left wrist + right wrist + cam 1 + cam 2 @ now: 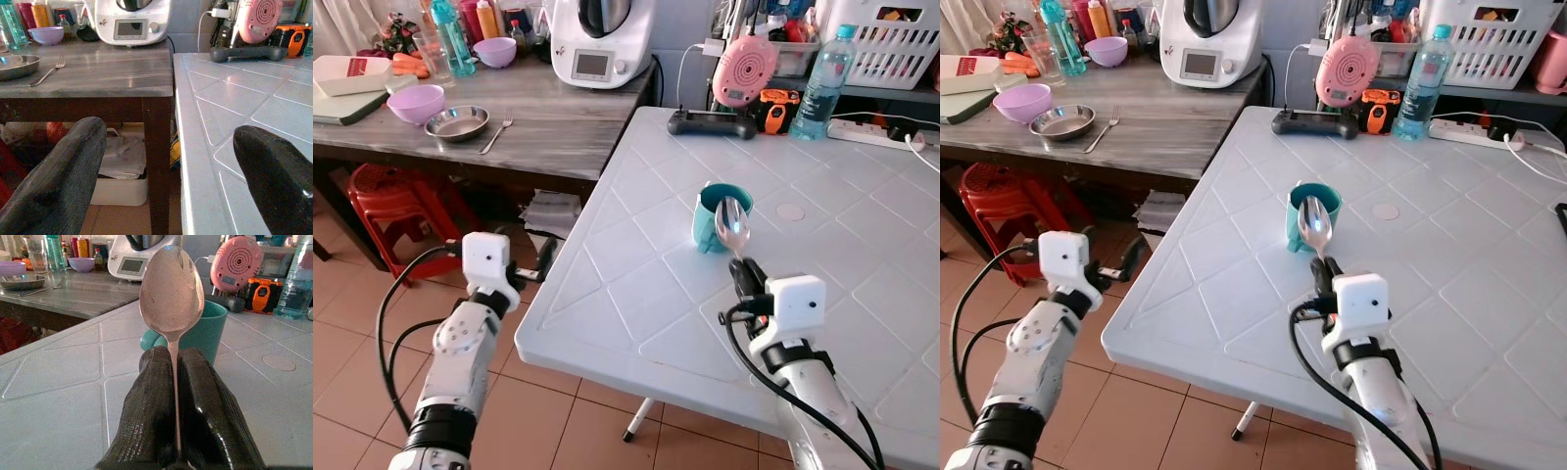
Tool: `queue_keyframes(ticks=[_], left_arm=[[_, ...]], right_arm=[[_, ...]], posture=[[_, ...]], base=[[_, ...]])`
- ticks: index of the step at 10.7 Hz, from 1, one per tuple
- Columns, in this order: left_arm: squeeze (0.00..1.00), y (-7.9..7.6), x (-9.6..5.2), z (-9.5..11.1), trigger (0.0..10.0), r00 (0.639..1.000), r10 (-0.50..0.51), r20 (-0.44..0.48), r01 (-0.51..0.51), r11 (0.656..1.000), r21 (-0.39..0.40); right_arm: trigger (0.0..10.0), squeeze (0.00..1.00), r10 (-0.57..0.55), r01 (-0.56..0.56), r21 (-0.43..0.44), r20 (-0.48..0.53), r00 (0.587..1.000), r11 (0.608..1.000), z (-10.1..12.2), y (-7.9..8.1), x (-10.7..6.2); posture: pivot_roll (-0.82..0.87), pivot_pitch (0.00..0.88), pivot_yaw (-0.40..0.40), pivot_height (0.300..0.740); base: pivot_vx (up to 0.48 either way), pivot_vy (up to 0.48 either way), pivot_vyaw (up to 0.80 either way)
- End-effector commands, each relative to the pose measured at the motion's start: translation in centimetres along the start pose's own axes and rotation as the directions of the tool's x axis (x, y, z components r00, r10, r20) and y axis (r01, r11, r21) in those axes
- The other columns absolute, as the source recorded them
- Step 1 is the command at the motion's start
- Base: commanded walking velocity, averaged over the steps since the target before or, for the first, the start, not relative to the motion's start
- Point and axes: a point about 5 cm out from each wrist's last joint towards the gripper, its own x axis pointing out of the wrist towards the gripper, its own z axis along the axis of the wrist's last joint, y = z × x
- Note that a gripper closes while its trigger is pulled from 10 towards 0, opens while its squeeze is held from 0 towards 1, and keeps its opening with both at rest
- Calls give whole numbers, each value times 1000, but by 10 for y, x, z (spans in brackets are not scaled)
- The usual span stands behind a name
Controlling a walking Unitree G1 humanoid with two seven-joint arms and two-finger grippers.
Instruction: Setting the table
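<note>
My right gripper is shut on a metal spoon, bowl pointing up, above the white plastic table. The wrist view shows the spoon pinched by its handle between the black fingers. Just beyond it stands a teal mug on the table. My left gripper is open, held low beside the table's left edge, with nothing between its fingers. On the wooden counter at the back left lie a steel plate, a fork and a purple bowl.
A black game controller, pink speaker, water bottle and power strip line the table's far edge. A kitchen appliance stands on the counter. Red stools sit under the counter. Tiled floor lies to the left.
</note>
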Motion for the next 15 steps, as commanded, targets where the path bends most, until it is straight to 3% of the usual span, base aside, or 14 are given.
queue_keyframes(ticks=[1, 8, 15], left_arm=[[0, 1, 1, 0, 10000, 1000, -2, -11, 2, 1000, -2], [0, 1, 0, 0, 10000, 1000, -23, -8, 22, 999, -25], [0, -2, 4, 1, 10000, 999, -41, -9, 40, 999, -24]], right_arm=[[10000, 0, -3, 3, -6, 22, 1000, 1000, 4, 0, 0], [10000, 0, 5, -5, 0, 7, 1000, 1000, -1, 5, 1], [10000, 0, 2, -2, 5, 5, 1000, 1000, -4, 7, 4]], posture=[[-19, 0, 67, 740], [-11, 1, 71, 740], [-6, 0, 74, 740]], base=[[0, 247, -556], [0, 380, -82], [0, 461, -496]])
